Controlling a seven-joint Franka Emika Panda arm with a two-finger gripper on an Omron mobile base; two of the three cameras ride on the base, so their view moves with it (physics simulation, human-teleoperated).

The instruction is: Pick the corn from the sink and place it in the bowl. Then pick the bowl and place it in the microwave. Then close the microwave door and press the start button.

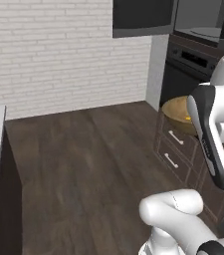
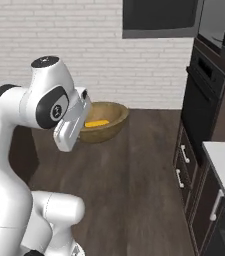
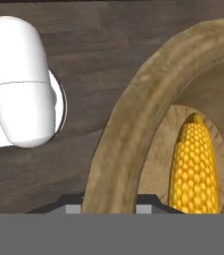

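Inside round wooden bowl [image 3: 133, 124], knobbly yellow corn [image 3: 193, 169]

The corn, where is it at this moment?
The corn lies inside the bowl, which the gripper holds by its rim above the wooden floor, left of the oven column.
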